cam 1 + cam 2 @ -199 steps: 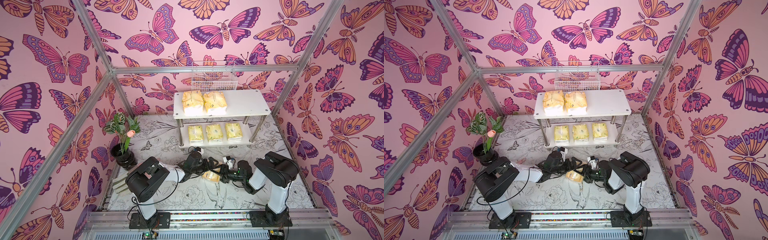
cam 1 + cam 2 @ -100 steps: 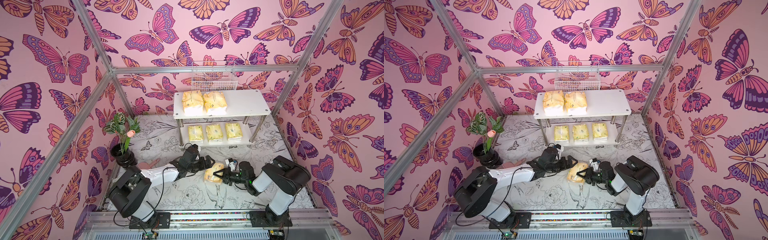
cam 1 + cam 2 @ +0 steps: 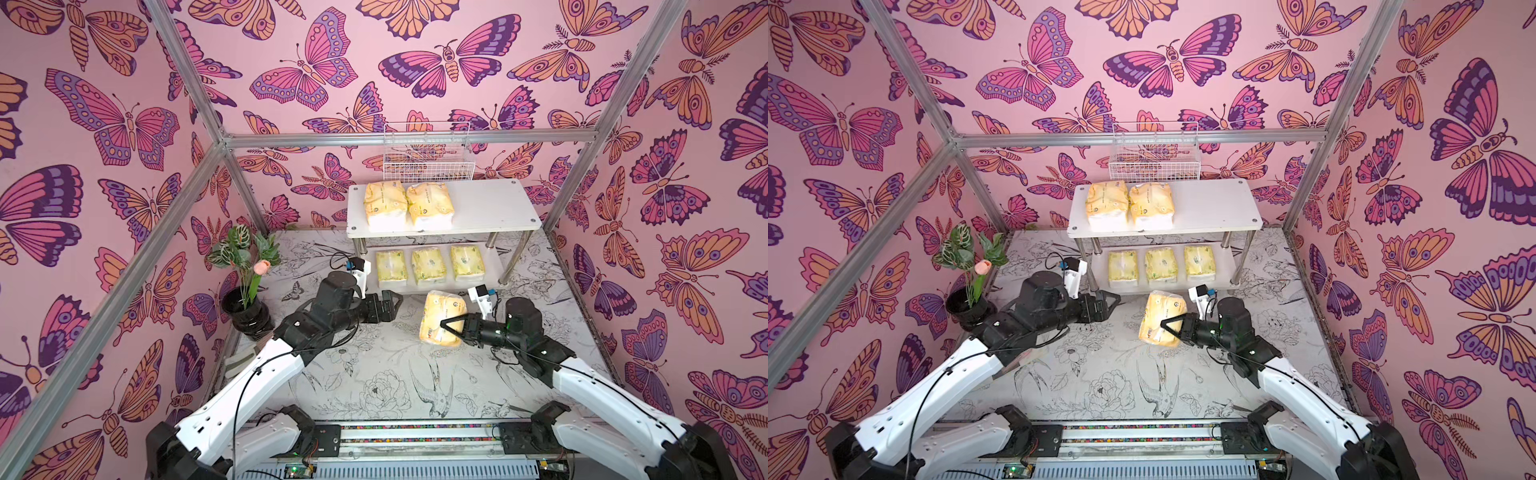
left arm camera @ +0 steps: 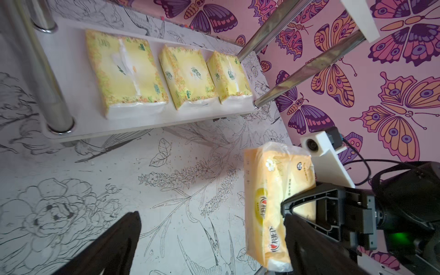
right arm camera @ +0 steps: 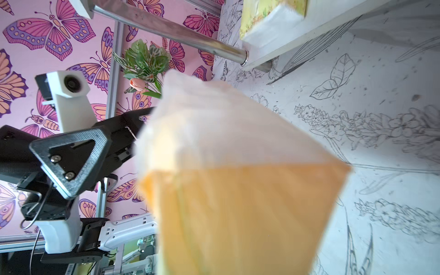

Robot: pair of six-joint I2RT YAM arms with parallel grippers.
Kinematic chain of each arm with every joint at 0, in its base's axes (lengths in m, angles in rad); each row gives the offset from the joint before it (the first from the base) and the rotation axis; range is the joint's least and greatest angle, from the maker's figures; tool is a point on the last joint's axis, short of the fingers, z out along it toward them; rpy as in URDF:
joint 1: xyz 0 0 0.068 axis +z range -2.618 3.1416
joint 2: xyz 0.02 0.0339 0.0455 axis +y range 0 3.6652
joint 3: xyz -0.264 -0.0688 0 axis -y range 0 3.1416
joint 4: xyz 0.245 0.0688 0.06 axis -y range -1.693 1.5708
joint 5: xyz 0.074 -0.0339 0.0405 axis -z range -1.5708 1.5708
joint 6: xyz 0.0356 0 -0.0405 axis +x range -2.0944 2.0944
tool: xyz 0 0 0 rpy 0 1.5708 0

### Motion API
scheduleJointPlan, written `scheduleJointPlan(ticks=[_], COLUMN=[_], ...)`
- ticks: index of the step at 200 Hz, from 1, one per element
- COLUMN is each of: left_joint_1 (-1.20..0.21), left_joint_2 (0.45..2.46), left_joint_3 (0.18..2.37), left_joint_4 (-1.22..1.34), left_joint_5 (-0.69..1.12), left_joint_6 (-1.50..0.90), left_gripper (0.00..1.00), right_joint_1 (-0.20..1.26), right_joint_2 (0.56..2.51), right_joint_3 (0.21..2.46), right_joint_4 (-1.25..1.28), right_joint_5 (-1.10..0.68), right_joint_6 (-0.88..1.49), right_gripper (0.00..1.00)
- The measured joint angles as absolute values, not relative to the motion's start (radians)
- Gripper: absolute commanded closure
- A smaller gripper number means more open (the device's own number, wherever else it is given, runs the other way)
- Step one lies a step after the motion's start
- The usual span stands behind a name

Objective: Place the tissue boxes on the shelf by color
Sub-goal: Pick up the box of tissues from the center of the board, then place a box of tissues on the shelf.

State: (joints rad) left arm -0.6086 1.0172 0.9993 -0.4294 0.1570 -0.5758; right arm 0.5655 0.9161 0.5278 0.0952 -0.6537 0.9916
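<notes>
Within right claw (image 3: 449,331), orange tissue pack (image 3: 435,308).

Pink butterfly wallpaper (image 3: 124,124) on all walls. Aluminium frame bars (image 3: 407,139) run along the wall corners and across the back. Floor (image 3: 374,374) white with black line-drawn flowers and birds. Potted plant (image 3: 245,307), black pot, at floor's left edge. White wire basket (image 3: 428,153) on back wall. Light bright, even.

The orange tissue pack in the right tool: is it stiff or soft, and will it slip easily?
Probably soft: the orange tissue pack looks dented where the right tool pinches it. Its glossy surface may be slippery. One pinch seems to carry it, so it is likely light.
</notes>
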Motion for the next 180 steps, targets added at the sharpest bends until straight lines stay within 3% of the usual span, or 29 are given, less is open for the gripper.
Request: scheduleJointPlan(ticks=[73, 127, 180], left_joint_1=[-0.567, -0.547, -0.537], left_joint_2=[0.989, 1.036, 1.096], left_joint_3=[1.256, 1.342, 1.401], left_joint_4=[-0.654, -0.701, -0.719], left_joint_5=[0.132, 0.133, 0.135], left_joint_6=[-0.455, -0.406, -0.381], left_gripper=[0.0, 0.0, 0.0], right_joint_1=[0.421, 0.202, 0.117], right_joint_2=[0.921, 1.113, 1.344], right_joint_3=[0.981, 1.372, 1.641], right_joint_4=[-0.381, -0.527, -0.566], right_joint_5=[-0.725, -0.82, -0.832], right_joint_6=[0.8, 0.705, 0.705], right_gripper=[0.85, 0.85, 0.85])
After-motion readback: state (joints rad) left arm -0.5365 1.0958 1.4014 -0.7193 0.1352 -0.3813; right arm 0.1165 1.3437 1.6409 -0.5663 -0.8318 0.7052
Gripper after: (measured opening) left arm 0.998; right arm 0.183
